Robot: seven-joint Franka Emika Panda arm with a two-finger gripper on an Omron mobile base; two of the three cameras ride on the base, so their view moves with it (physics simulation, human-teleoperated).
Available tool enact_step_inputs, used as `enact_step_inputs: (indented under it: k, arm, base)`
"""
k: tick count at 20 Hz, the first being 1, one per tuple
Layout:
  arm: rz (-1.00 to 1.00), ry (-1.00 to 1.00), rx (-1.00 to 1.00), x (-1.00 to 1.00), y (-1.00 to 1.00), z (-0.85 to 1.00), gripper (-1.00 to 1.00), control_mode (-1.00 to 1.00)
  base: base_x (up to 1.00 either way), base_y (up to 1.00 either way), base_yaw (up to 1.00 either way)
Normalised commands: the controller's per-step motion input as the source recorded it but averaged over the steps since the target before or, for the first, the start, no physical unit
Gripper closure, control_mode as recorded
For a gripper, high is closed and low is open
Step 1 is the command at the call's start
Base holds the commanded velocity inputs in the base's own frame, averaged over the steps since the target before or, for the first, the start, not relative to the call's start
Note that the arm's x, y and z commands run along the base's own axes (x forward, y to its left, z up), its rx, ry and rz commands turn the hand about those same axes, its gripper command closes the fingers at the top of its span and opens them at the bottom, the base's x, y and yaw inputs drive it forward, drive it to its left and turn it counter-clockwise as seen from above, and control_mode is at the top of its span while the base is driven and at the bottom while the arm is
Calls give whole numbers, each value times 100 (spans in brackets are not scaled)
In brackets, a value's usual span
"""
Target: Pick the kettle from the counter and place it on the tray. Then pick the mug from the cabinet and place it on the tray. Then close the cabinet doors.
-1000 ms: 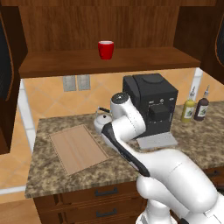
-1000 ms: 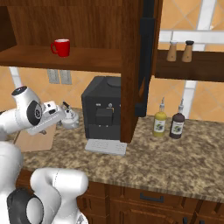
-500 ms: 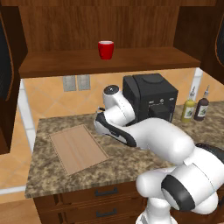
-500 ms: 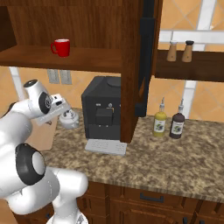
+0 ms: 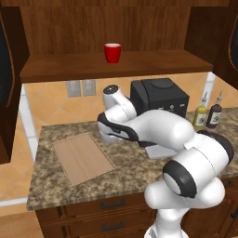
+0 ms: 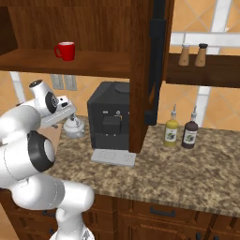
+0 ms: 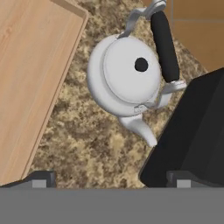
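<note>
The white arm rises from the lower right of the left base view, folds at a dark-jointed elbow and reaches toward the frame's centre — wrist bent downward. The gripper (image 7: 111,178) points straight down, jaws spread wide, its two dark fingertips (image 7: 40,178) at the hand view's bottom corners — nothing between them.

Left base view: the arm covers most of the kettle and hides the front-left of the coffee machine (image 5: 160,95). Right base view: kettle (image 6: 74,127) partly behind the hand — handle not visible; tray partly hidden behind the arm. Hand view: tray (image 7: 30,74) cut off by left and top edges, coffee machine cut off at right, gripper (image 7: 111,179) jaws show tips only. Cabinet doors (image 5: 5,60) cut by frame edges — mug (image 6: 65,50) handle too small to make out in left base view. Bottle labels (image 6: 190,137) unreadable.
</note>
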Motion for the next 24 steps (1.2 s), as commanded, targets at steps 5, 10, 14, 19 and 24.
enact_step_inputs:
  k: [5, 10, 14, 19, 24]
  arm:
    - [0, -9, 0, 13, 0, -4, -100, -100]
    - [0, -10, 0, 9, 0, -3, -100, -100]
    - [0, -7, 0, 9, 0, -3, -100, -100]
    - [0, -4, 0, 19, 0, -1, -100, -100]
    - [0, -1, 0, 34, 0, 0, -100, -100]
  base:
    - [0, 0, 0]
    - [0, 0, 0]
    - [0, 0, 0]
    - [0, 0, 0]
    - [0, 0, 0]
